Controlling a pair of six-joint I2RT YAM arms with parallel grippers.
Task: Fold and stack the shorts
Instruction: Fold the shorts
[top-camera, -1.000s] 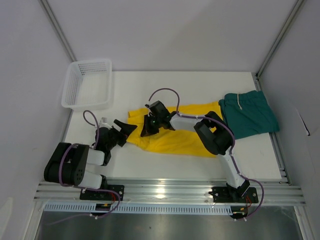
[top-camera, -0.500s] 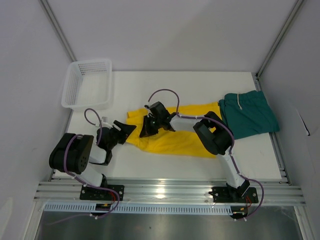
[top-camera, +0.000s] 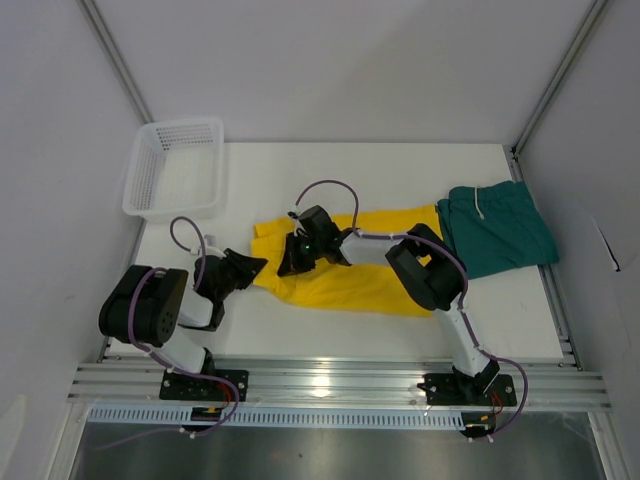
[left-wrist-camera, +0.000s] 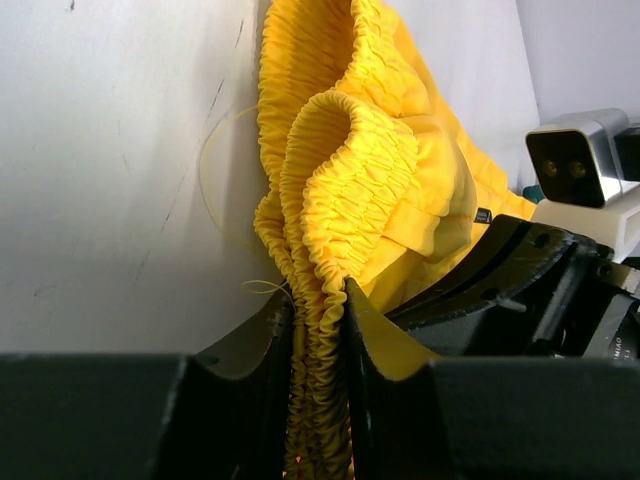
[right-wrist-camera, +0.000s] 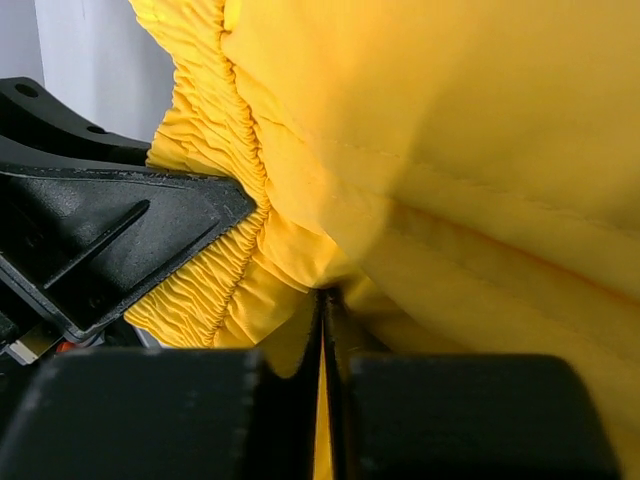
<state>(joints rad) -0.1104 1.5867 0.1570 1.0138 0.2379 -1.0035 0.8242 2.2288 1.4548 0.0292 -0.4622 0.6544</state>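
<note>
The bright yellow cloth shorts (left-wrist-camera: 372, 190) are pinched at the gathered waistband by the left gripper (left-wrist-camera: 320, 330). A fold of them is clamped by the closed right gripper (right-wrist-camera: 323, 340). The dark teal-green shorts (top-camera: 497, 228) seem to be untouched.

You see one pair of shorts (top-camera: 350, 272) mid-table, the other pair (top-camera: 500, 232) just beside it at right, and the basket (top-camera: 176, 168) at far left.

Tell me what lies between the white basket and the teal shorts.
In the top view, the yellow shorts lie between the white basket and teal shorts, with both grippers on them.
</note>
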